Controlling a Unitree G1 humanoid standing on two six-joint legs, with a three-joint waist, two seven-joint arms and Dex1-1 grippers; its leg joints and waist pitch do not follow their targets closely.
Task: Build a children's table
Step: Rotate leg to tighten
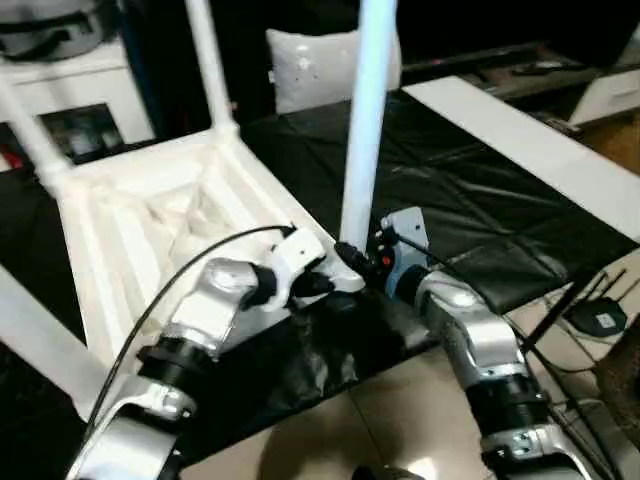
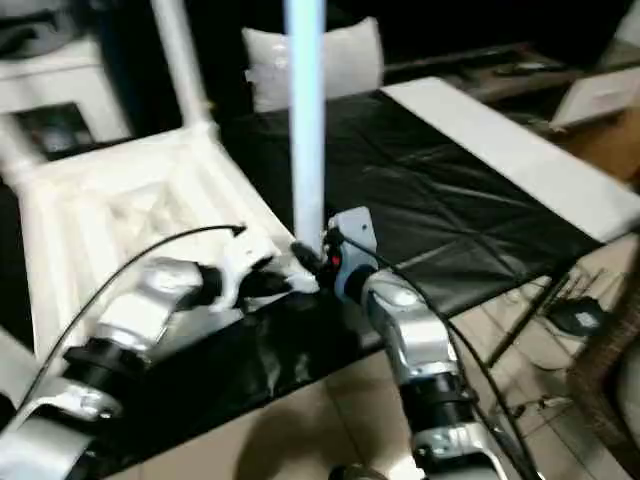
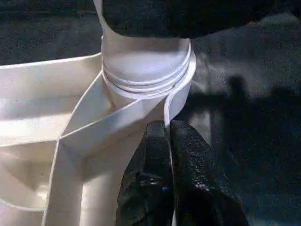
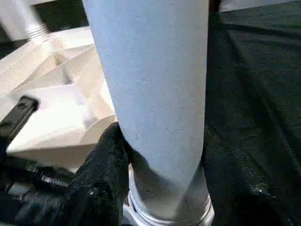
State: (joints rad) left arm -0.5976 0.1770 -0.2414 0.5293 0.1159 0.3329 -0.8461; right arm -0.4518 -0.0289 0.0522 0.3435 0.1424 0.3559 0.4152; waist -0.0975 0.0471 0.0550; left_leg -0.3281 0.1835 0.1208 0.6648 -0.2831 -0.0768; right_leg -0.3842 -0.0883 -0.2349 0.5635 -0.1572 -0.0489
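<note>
At the near right corner of the upturned white tabletop (image 1: 150, 240), which lies ribbed side up on a black-covered work surface (image 1: 480, 200), a white tube leg (image 1: 365, 120) stands upright in the round corner socket (image 3: 146, 75). Right gripper (image 4: 155, 188) clasps the leg's base, one black finger (image 4: 101, 174) against it. Left gripper (image 3: 168, 155), fingers pressed together, pinches the socket's thin rim. Two more legs (image 1: 205, 60) rise from far corners.
</note>
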